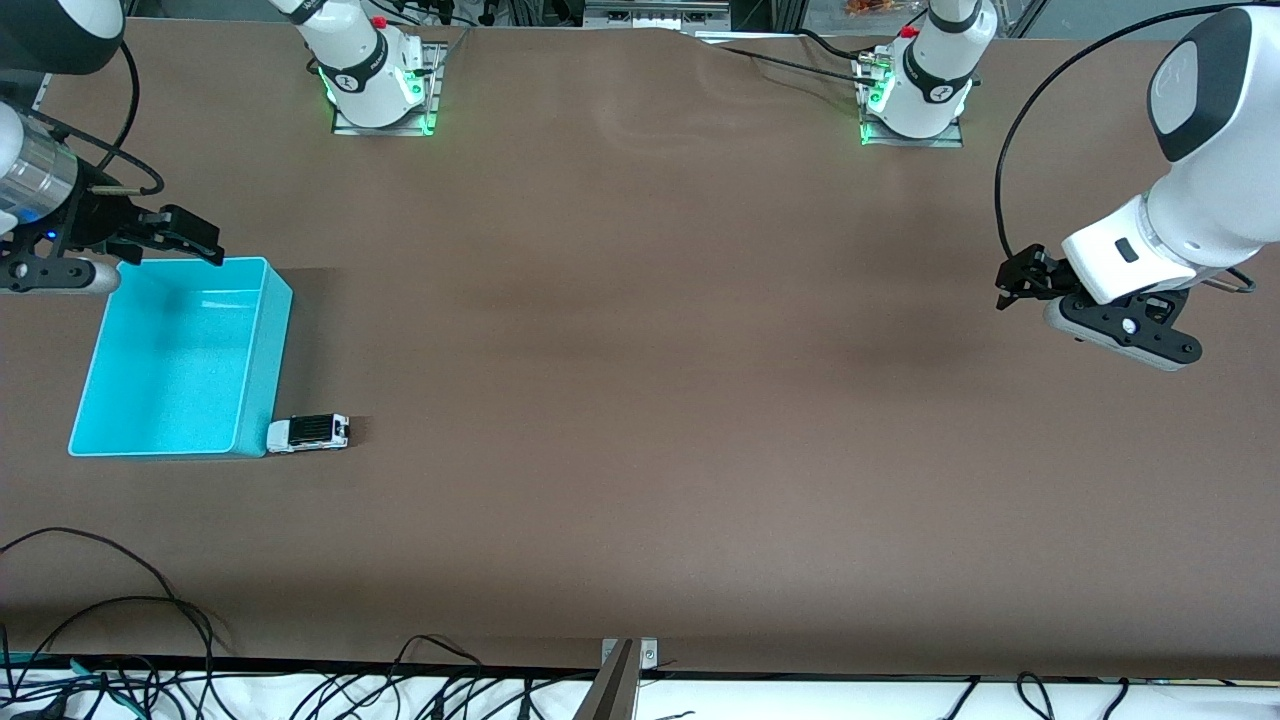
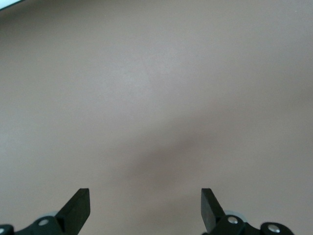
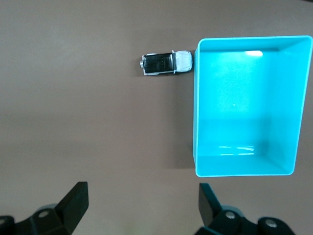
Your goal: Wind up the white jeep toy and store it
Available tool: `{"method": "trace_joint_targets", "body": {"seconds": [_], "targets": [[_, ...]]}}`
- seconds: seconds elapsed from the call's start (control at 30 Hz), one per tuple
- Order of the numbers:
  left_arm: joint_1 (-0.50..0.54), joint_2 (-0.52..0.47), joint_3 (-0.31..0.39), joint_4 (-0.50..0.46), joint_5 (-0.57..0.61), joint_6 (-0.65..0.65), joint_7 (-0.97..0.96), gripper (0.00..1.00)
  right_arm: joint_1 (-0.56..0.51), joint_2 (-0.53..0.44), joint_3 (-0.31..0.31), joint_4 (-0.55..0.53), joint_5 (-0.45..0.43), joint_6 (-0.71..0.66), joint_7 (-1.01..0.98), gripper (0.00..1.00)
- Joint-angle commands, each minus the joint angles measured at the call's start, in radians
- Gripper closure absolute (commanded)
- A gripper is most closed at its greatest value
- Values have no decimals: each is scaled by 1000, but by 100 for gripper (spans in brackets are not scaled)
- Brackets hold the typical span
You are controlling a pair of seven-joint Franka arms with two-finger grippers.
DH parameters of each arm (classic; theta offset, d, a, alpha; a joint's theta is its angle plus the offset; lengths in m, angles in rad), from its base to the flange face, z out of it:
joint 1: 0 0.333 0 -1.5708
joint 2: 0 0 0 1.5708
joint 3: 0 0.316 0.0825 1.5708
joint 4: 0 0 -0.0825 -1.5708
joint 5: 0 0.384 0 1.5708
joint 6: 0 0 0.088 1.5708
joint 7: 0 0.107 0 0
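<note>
The jeep sits on the brown surface, right up against the blue bin, at the corner of the bin nearest the front camera. Its white nose touches the bin wall or almost does. It is on its wheels, so it looks ready to be picked up and wound.

The bin is at the right arm's end of the surface. Nothing is in it. It looks like the place where the jeep should go at the end, and that has not happened yet.

The right end effector hangs over the bin's edge farthest from the front camera. It is open and holds nothing. From there it looks down on both the jeep and the bin, so this arm is likely the one to reach for the jeep.

The left end effector waits over bare surface at the left arm's end, well apart from the jeep. It is open and empty too.
</note>
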Motion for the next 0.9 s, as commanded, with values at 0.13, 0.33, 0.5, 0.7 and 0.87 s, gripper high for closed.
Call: {"method": "trace_joint_targets", "body": {"seconds": [0.13,0.33,0.5,0.7,0.87], "targets": [[-16,-30,20,-35,-21,19,-8,0,11,42,0,23,4,-11,-246,0],[-10,-30,20,-37,-21,19,-8,0,10,70,-3,24,-3,20,-438,0],[-1,-41,21,-52,-21,17,-16,0,10,122,-2,24,-37,69,-596,0],[-10,-124,21,-149,-19,17,-87,0,10,191,-2,23,-42,163,-860,0],[1,-127,41,-175,-19,19,-80,0,7,258,-3,23,-42,247,-1074,0]]}}
